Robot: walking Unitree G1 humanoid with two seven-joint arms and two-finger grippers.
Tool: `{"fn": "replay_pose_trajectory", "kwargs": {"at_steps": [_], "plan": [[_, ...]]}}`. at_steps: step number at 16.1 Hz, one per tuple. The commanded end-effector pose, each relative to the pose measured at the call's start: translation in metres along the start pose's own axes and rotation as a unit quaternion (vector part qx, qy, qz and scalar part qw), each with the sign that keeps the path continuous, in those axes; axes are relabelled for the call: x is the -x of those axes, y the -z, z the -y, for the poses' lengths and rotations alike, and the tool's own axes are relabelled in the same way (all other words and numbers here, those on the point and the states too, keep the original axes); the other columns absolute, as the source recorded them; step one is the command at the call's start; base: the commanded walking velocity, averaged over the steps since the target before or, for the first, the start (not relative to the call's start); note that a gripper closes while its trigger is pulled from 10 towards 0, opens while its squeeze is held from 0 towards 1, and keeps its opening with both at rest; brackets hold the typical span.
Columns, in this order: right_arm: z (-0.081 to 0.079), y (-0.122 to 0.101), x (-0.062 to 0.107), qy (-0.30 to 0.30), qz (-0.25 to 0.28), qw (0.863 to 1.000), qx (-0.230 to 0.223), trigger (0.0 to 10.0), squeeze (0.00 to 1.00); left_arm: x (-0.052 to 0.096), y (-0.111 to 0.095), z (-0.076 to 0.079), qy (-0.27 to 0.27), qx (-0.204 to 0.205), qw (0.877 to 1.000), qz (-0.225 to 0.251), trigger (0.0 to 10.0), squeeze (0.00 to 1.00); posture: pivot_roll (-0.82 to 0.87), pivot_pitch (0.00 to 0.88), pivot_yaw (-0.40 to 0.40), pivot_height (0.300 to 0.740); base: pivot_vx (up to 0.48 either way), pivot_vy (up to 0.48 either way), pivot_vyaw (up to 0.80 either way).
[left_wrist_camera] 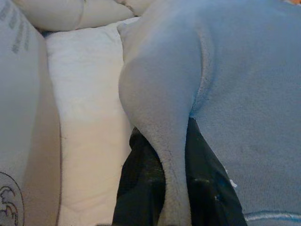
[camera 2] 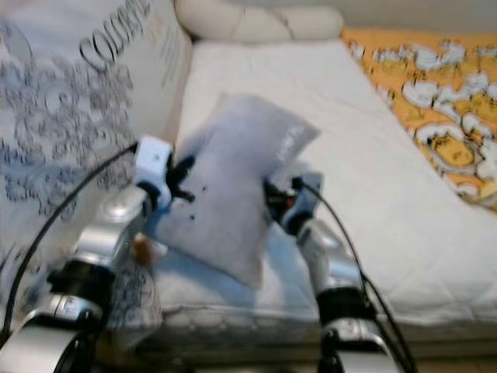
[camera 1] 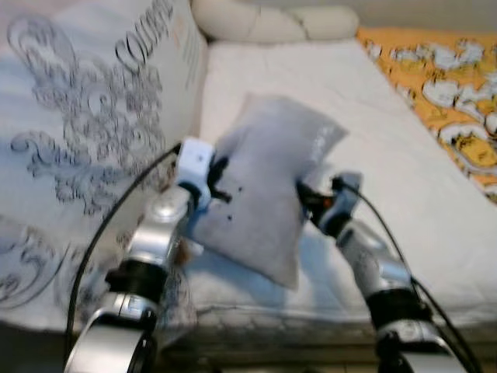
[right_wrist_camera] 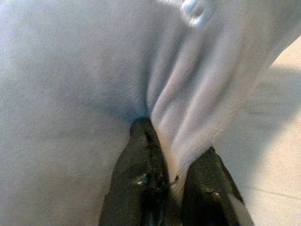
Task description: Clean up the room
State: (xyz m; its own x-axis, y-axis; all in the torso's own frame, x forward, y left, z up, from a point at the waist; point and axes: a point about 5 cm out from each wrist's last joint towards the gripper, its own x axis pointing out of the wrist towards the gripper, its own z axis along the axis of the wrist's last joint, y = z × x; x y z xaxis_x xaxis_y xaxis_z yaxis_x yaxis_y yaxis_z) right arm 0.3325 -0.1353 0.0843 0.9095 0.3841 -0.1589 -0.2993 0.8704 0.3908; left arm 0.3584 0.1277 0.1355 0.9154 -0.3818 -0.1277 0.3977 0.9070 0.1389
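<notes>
The grey pillow (camera 1: 268, 186) hangs tilted between the 2 grippers, above the white mattress (camera 1: 404, 171). The left gripper (left_wrist_camera: 162, 188) is clamped on a fold at one edge, the right gripper (right_wrist_camera: 171, 181) on the opposite edge. Beyond the fingers lie cream pillows (camera 1: 264, 19) and an orange quilt (camera 1: 450, 85).

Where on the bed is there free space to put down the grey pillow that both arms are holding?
The widest bare patch is the white mattress between the grey pillow and the orange patterned blanket, running up to the cream pillows. It is crowded on the left: the big printed cushion stands close beside the left gripper.
</notes>
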Motion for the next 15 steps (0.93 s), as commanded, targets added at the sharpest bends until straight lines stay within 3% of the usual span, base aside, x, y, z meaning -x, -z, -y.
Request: {"fn": "replay_pose_trajectory", "kwargs": {"at_steps": [1,3,5,9,10,11,15], "plan": [[0.001,-0.003,0.000,0.009,0.015,1.000,0.012,10.0,1.00,-0.001,-0.015,-0.016,-0.026,-0.031,0.999,0.027,10.0,0.00,0.06,0.000,-0.010,0.740,0.000,0.000,0.00],[0.008,-0.002,0.004,-0.007,0.001,0.998,0.067,10.0,1.00,-0.009,-0.023,-0.030,-0.045,-0.086,0.995,0.016,10.0,0.00,0.04,0.000,-0.001,0.740,0.000,0.000,0.00],[0.013,0.002,0.008,-0.012,-0.026,0.995,0.096,10.0,1.00,-0.012,-0.027,-0.038,-0.062,-0.102,0.993,0.010,10.0,0.00,0.03,0.000,0.011,0.740,0.000,0.000,0.00],[0.008,-0.011,0.018,-0.104,0.003,0.990,0.093,10.0,1.00,-0.015,-0.033,-0.062,-0.124,-0.096,0.988,0.002,10.0,0.00,0.01,0.000,0.026,0.740,0.000,0.000,0.00],[0.004,-0.014,0.021,-0.133,0.001,0.986,0.101,10.0,1.00,-0.014,-0.030,-0.069,-0.154,-0.108,0.982,-0.008,10.0,0.00,0.01,0.000,0.026,0.740,0.000,0.000,0.00],[-0.006,-0.019,0.030,-0.204,0.002,0.974,0.100,10.0,1.00,-0.008,-0.023,-0.080,-0.198,-0.143,0.969,-0.032,10.0,0.00,0.00,0.000,0.031,0.740,0.000,0.000,0.00],[-0.013,-0.023,0.044,-0.276,-0.013,0.956,0.100,10.0,1.00,-0.005,-0.008,-0.083,-0.222,-0.159,0.959,-0.077,10.0,0.00,-0.02,0.000,0.041,0.740,0.000,0.000,0.00]]}}
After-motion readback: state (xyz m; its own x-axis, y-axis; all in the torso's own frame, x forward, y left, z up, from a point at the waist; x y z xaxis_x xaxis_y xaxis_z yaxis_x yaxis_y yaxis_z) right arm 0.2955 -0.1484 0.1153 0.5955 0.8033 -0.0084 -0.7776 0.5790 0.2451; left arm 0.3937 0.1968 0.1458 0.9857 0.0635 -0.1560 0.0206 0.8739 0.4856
